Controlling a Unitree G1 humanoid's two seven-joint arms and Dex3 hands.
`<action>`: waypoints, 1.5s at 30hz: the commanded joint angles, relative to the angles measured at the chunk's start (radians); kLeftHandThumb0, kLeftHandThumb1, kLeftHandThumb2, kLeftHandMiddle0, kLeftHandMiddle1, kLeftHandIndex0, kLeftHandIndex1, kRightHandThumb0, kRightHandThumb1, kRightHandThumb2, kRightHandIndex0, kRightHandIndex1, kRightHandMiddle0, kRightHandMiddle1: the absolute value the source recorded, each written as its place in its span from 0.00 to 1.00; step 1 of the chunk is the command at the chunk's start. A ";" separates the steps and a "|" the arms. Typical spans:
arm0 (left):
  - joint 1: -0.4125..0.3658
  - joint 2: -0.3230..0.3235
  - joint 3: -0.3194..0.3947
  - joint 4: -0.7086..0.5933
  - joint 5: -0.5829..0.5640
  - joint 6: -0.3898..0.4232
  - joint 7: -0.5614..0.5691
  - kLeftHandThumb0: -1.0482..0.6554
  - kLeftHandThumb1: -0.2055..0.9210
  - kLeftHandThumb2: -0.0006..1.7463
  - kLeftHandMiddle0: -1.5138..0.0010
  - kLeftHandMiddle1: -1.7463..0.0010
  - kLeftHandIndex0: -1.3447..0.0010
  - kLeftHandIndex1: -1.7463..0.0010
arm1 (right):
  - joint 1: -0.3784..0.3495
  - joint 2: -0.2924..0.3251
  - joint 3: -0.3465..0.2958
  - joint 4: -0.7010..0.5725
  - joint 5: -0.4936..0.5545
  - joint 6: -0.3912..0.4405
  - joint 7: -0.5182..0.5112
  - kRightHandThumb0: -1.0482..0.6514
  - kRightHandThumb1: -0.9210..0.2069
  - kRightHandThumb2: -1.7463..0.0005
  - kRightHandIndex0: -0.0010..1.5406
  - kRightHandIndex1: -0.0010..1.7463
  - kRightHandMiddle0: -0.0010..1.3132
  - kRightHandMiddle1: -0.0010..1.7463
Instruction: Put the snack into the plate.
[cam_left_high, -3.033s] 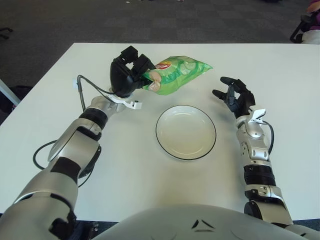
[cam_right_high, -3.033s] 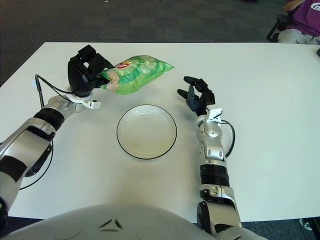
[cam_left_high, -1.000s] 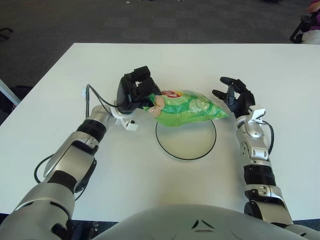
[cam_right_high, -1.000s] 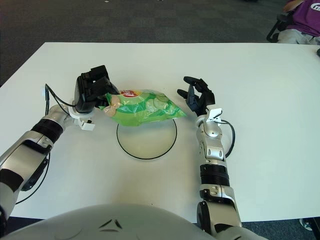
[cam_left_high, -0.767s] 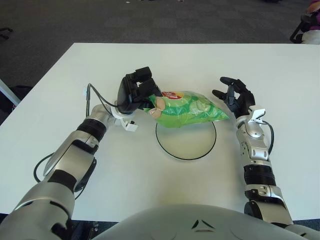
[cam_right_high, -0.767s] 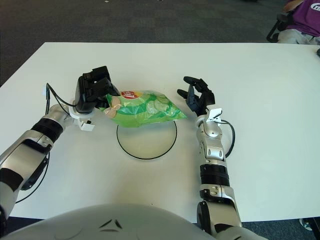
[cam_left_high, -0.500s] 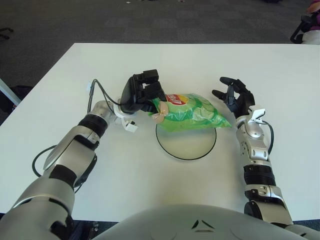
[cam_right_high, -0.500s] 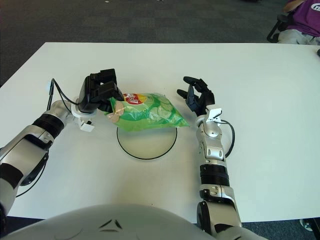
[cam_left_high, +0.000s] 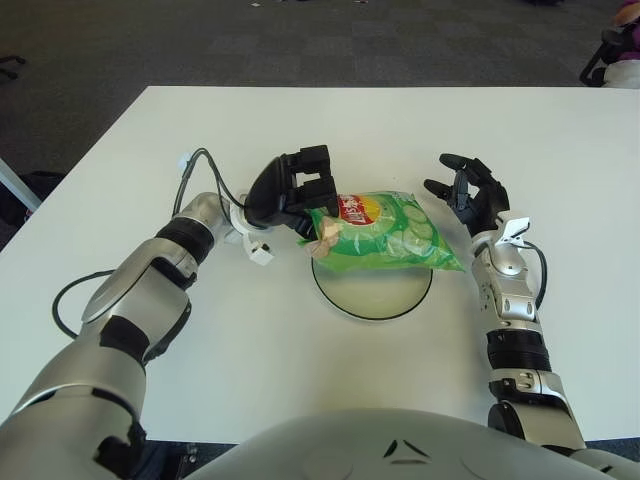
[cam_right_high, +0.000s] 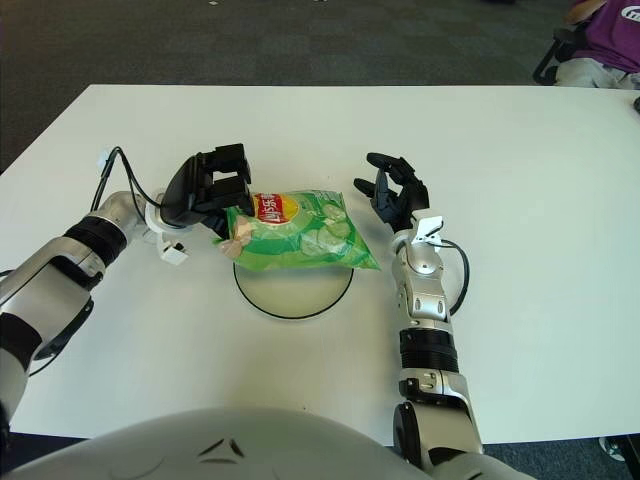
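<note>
While my left hand (cam_left_high: 290, 197) sat just left of the plate (cam_left_high: 371, 303), its fingers (cam_left_high: 318, 187) were curled tight on the left end of the snack (cam_left_high: 385, 233), a green chip bag. Bag was off the table (cam_left_high: 300, 340), hanging over the plate, so the pinch was carrying all of it. Long axis ran left to right, out from my fingers toward my right side, with the far end sagging a bit lower near the plate's right rim. Bag covered the back half of the plate; the front rim and some bare plate floor showed below it. I couldn't tell if the low corner touched the plate or hung just above.

What counted for the coming move, as I judged it: the bag lay straight to the right of my gripping fingers and already above the plate, so a drop or a short lowering should have landed most of it inside. The far end reached clearly past the right rim, so it might have come to rest partly on the edge.

Further right, my right hand (cam_left_high: 468, 192) was parked on the table just beside the plate's right side, fingers spread, holding nothing. It was near the bag's far corner but not touching. Left hand was the one doing the work.
</note>
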 joint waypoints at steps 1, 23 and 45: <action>-0.037 0.019 -0.034 0.104 -0.059 -0.111 -0.137 0.39 1.00 0.10 0.62 0.27 0.59 0.14 | -0.007 -0.002 -0.001 -0.008 0.003 0.000 -0.004 0.40 0.00 0.57 0.64 0.00 0.35 0.35; -0.110 0.027 -0.009 0.409 -0.611 -0.458 -1.034 0.15 1.00 0.15 0.73 1.00 0.75 0.96 | -0.007 0.000 0.001 -0.011 0.001 0.001 -0.006 0.40 0.00 0.57 0.64 0.00 0.35 0.35; 0.159 -0.106 0.380 -0.112 -2.380 0.492 -2.585 0.08 1.00 0.50 0.76 1.00 0.74 0.97 | -0.007 -0.002 -0.001 -0.012 0.003 0.003 -0.004 0.40 0.00 0.57 0.64 0.00 0.35 0.35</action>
